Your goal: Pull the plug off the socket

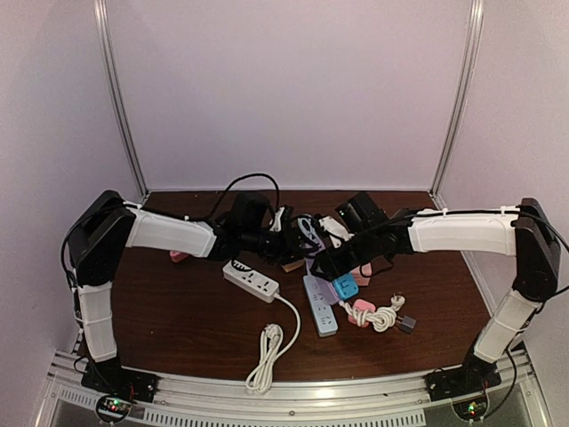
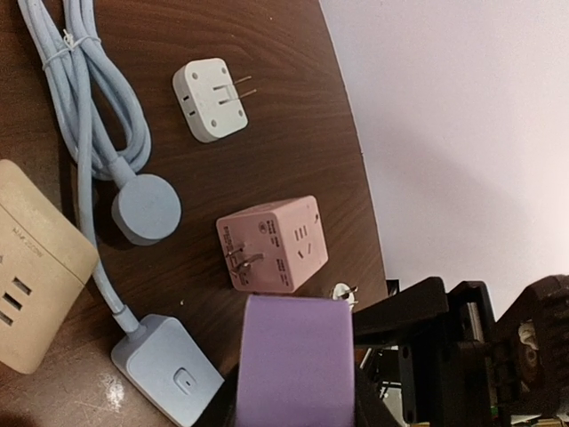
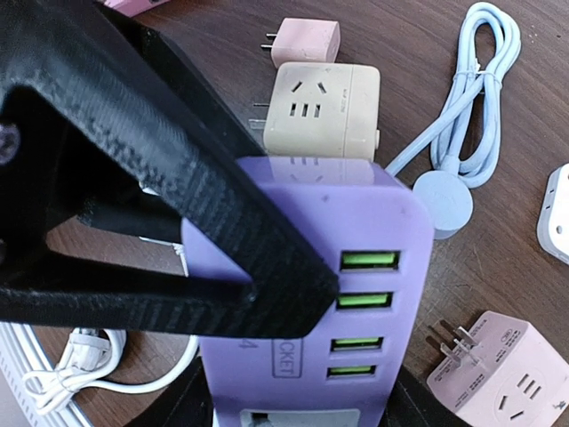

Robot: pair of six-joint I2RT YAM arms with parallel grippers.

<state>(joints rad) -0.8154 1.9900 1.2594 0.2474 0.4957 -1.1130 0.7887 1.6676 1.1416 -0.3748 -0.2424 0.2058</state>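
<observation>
Purple plastic plug block (image 3: 356, 213), just one, four green ports (image 3: 369, 260), centre frame: left gripper (image 2: 289, 411) clamps it; right gripper (image 1: 336, 261) hold I can't tell.

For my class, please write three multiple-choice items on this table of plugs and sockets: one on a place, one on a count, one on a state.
1. In the right wrist view, what lies just past the far end of the purple block?
A) a beige cube
B) a mug
C) a screwdriver

2. How many green ports show on the purple block's face?
A) two
B) four
C) six

3. In the left wrist view, how does the pink cube lie?
A) plugged into the purple block
B) loose on the table, prongs bare
C) held in a gripper

Key:
1 A: the beige cube sits right beyond the block's end.
2 B: four green ports stack down its face.
3 B: its prongs stick out into open air, plugged into nothing.
</observation>
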